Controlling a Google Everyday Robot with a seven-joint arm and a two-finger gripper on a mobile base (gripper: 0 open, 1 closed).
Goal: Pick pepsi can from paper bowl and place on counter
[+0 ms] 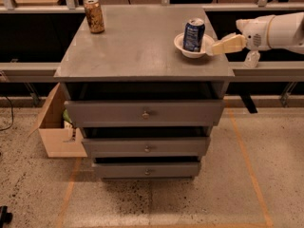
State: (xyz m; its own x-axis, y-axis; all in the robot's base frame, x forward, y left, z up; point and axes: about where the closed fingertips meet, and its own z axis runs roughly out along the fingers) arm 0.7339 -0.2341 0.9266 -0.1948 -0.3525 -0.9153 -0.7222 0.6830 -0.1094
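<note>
The dark blue pepsi can (pixel 194 34) stands upright in the white paper bowl (pixel 192 52) near the right edge of the grey counter (pixel 137 46). My gripper (pixel 217 46) reaches in from the right on a white arm. Its tan fingers (pixel 229 43) point left and their tips are at the bowl's right rim, just right of the can. The can is not held.
A brown-gold mottled can (pixel 94 15) stands at the counter's far left corner. The cabinet has three drawers with small knobs (pixel 145 114). An open cardboard box (pixel 58 127) sits on the floor at the left. Dark shelving and rails run behind and beside the counter.
</note>
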